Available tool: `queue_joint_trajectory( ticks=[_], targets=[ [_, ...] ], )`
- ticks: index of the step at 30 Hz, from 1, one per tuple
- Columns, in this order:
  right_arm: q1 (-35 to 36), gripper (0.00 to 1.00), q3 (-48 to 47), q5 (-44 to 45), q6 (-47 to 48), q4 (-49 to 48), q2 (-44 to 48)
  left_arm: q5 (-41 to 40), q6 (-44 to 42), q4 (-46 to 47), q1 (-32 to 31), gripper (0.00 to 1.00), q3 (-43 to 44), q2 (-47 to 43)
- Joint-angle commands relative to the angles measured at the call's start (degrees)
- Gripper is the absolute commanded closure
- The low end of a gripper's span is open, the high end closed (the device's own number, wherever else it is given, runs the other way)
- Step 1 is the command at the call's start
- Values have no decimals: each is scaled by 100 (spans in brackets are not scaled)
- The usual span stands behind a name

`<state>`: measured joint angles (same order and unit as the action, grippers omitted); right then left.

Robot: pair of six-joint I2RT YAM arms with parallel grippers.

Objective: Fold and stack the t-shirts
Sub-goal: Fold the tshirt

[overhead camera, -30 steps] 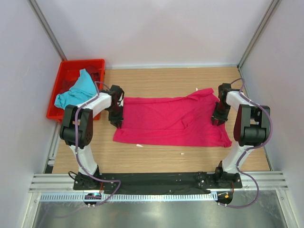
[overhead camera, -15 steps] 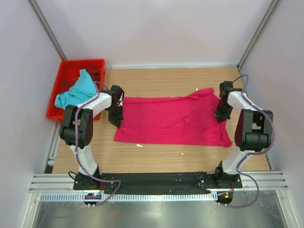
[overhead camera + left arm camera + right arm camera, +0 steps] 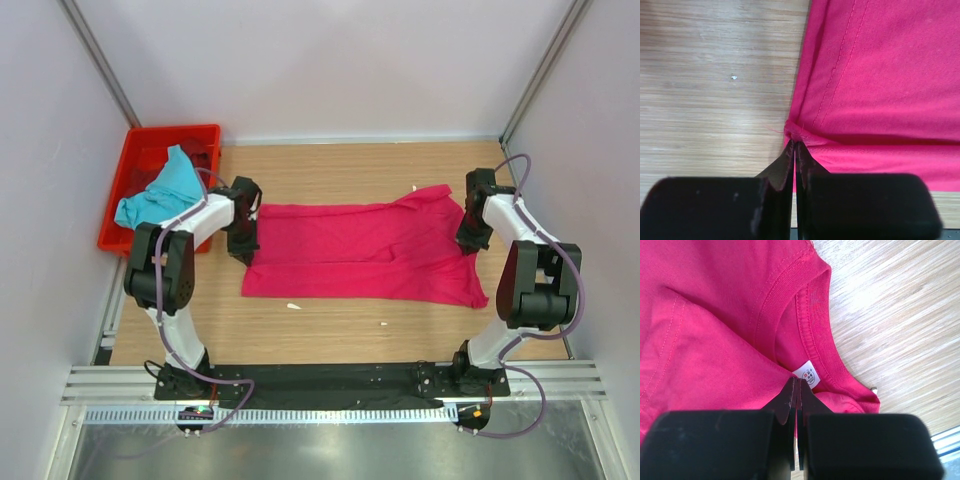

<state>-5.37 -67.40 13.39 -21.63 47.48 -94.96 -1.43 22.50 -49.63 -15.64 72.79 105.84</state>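
Observation:
The magenta-pink t-shirt lies spread across the middle of the wooden table, folded lengthwise. My left gripper is shut on its left edge; the left wrist view shows the fingertips pinching the hem of the pink shirt. My right gripper is shut on the shirt's right end; the right wrist view shows it pinching the pink cloth at the collar beside the white label. The turquoise-blue t-shirt lies crumpled in the red crate.
The red plastic crate stands at the table's far left corner. White walls close in the table at the back and sides. Small white scraps lie on the wood in front of the shirt.
Both grippers have shut on the pink shirt's ends. The cloth still lies in almost the same place and shape.

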Motion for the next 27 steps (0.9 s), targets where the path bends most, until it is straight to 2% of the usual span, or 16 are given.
queue_joint_trajectory(
  ticks=[1, 7, 14, 15, 16, 17, 19, 20, 21, 22, 24, 27],
  targets=[
    [0, 99, -2, 103, -70, -46, 82, -235, 35, -74, 8, 100, 174, -292],
    [0, 99, 42, 234, -26, -134, 127, -296, 44, -12, 8, 100, 191, -258],
    [0, 99, -291, 279, 1, -380, -532, -393, -61, -3, 8, 100, 674, 208],
    [0, 99, -318, 287, 9, -380, -593, -410, -88, -21, 8, 98, 718, 287],
    [0, 98, -353, 305, 9, -337, -759, -454, -114, -38, 8, 87, 753, 453],
    [9, 90, -466, 340, 9, -284, -822, -515, -149, -134, -1, 77, 823, 507],
    [0, 79, -581, 401, -8, -30, -884, -595, -176, -205, -1, 67, 815, 395],
    [0, 66, -660, 497, -17, 50, -841, -613, -185, -205, 8, 63, 720, 263],
    [0, 59, -704, 542, -34, 155, -788, -647, -150, -205, 8, 59, 666, 131],
    [0, 53, -731, 586, -87, 391, -718, -683, -141, -240, -1, 47, 640, 17],
    [35, 47, -757, 595, -131, 603, -437, -771, -141, -407, -35, 44, 631, -370],
    [106, 46, -460, 342, -306, 815, 20, -473, -54, -557, -158, 51, 543, -845]
  ],
)
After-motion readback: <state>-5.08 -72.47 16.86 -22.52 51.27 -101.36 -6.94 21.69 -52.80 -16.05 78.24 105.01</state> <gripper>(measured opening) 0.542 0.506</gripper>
